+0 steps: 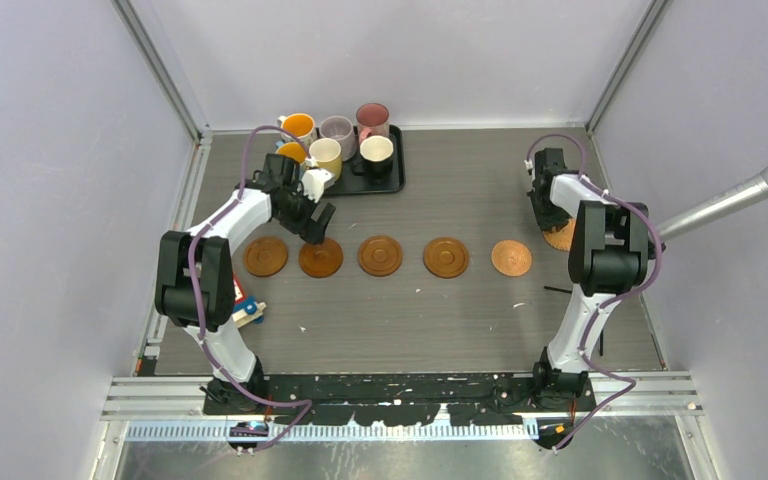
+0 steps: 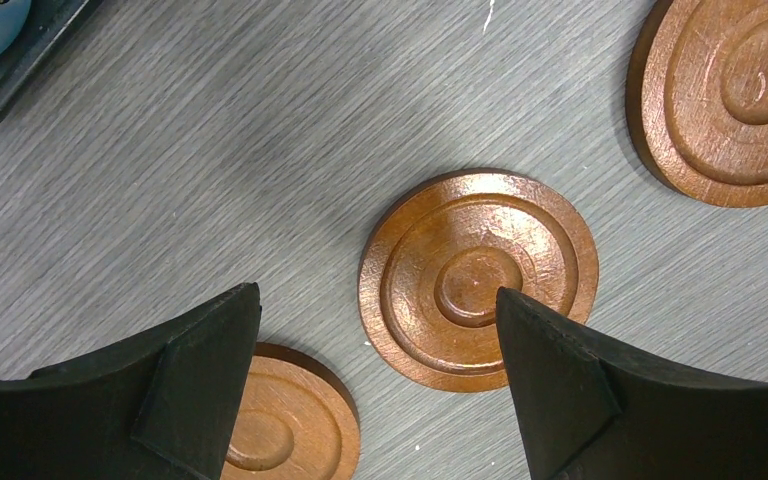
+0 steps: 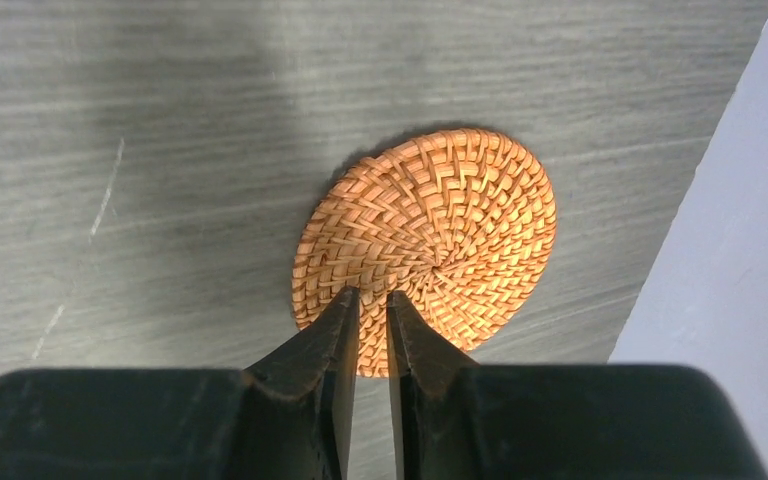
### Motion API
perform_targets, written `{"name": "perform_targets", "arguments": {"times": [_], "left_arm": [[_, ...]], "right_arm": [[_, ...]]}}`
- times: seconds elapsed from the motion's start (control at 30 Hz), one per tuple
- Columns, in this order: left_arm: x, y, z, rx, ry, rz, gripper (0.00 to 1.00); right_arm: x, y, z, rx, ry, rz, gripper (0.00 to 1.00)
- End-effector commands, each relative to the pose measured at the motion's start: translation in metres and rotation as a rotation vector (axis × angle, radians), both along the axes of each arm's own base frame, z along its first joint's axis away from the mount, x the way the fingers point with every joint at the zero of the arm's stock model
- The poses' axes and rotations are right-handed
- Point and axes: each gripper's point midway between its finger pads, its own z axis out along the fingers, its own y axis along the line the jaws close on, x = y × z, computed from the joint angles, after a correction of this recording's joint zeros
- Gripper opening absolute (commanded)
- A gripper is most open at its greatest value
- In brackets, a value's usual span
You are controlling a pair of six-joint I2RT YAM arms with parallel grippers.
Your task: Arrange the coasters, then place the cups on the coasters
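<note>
Black tray (image 1: 385, 183), we see, holds the mugs (image 1: 338, 128). The left gripper (image 2: 377, 293) hangs spread above a wooden coaster (image 2: 478, 240); the right gripper (image 3: 373, 297), pinched together, sits at the woven coaster (image 3: 440, 220)'s rim.

A grey wood-grain table top (image 1: 480, 320) was enclosed on three sides by plain, pale lilac walls (image 1: 50, 150). Aluminium posts (image 1: 158, 70) were set in the two far corners, and a ribbed metal rail (image 1: 660, 392) was fixed along the near edge. The scene was evenly lit, with only faint shadows cast.
</note>
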Motion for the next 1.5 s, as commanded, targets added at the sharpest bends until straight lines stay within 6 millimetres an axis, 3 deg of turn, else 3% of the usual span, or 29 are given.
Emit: {"name": "perform_targets", "arguments": {"times": [0.0, 0.33, 0.63, 1.2, 1.47], "left_arm": [[0.010, -0.003, 0.021, -0.032, -0.077, -0.008, 0.89], [0.008, -0.002, 0.022, -0.031, -0.080, -0.014, 0.89], [0.007, -0.003, 0.020, -0.037, -0.076, -0.014, 0.89], [0.005, -0.003, 0.020, -0.040, -0.077, -0.016, 0.89], [0.006, -0.005, 0.021, -0.045, -0.077, -0.023, 0.89]], "right_arm": [[-0.036, 0.001, -0.011, 0.003, 0.096, 0.002, 0.22], [-0.059, 0.001, -0.010, -0.006, 0.126, -0.001, 0.21], [-0.056, 0.008, 0.006, -0.009, 0.086, 0.016, 0.21], [-0.091, 0.004, -0.002, -0.057, 0.195, 0.020, 0.20], [-0.072, 0.017, 0.015, -0.064, 0.112, 0.045, 0.31]]}}
